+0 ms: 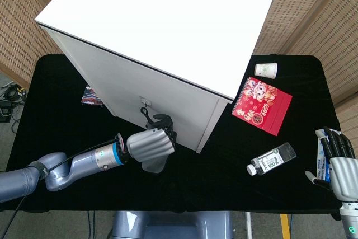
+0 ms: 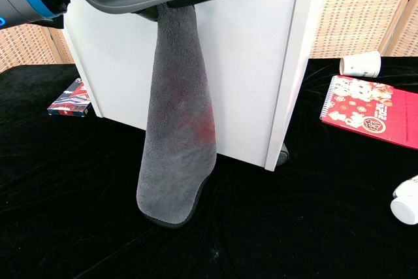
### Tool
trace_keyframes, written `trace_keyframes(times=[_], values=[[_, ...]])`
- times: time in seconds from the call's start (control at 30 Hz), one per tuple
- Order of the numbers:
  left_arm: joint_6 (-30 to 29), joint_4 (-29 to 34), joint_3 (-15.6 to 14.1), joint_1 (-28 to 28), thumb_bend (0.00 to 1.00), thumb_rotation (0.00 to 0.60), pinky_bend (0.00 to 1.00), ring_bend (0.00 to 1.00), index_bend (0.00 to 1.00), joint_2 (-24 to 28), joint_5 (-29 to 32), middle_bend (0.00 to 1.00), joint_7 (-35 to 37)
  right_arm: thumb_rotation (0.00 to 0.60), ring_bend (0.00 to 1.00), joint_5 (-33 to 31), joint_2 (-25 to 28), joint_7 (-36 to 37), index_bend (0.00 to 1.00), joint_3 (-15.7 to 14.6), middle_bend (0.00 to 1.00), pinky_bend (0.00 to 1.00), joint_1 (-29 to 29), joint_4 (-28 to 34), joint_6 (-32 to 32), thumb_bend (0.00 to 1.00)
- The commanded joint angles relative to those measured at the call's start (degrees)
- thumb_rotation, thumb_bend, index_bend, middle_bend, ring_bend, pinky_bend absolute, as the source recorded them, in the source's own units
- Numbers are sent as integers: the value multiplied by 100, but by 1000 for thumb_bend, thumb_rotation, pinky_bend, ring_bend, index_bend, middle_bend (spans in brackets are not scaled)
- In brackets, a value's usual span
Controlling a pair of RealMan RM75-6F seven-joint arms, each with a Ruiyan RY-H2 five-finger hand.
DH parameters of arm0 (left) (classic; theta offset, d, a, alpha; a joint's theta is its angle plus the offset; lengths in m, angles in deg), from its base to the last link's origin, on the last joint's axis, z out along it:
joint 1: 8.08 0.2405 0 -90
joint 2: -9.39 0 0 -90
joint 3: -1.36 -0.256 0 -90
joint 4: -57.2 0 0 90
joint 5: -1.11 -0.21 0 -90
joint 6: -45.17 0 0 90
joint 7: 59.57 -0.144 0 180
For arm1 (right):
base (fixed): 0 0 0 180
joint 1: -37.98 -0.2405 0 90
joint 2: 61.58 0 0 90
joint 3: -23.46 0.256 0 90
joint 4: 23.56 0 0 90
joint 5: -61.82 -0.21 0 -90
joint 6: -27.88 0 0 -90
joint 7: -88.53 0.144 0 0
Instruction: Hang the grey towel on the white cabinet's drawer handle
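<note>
a black-clothed table (image 1: 50, 104) carries the white cabinet (image 1: 168, 37), a paper cup (image 1: 266, 70), a red notebook (image 1: 262, 105), a small bottle (image 1: 272, 159) lying on its side, and a colourful packet (image 2: 70, 99) left of the cabinet.
</note>
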Motion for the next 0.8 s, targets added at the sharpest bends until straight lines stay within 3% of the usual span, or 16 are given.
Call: trace_keyframes(times=[0.03, 0.5, 0.6, 0.7, 0.8], values=[[-8, -44, -15, 21, 266, 600, 625, 730, 803, 1, 28, 853, -1, 600, 0, 14, -2, -10, 0, -5, 0, 0, -1, 2, -1, 86], [-187, -284, -230, 172, 248, 600, 610, 715, 781, -35, -12, 838, 78, 600, 0, 18, -16, -28, 0, -7, 0, 0, -6, 6, 7, 87], [-302, -339, -260, 199, 159, 600, 554, 668, 663, -25, -101, 786, 64, 600, 0, 21, -25, -44, 0, -10, 0, 0, -10, 2, 15, 86], [-489, -343, -314, 289, 57, 600, 470, 563, 451, 55, -209, 659, 34, 600, 0, 27, -37, -72, 0, -16, 0, 0, -19, 2, 32, 86], [-641, -375, -353, 344, 32, 600, 390, 448, 253, 101, -337, 524, -11, 600, 0, 36, -46, -96, 0, -20, 0, 0, -20, 0, 31, 86]])
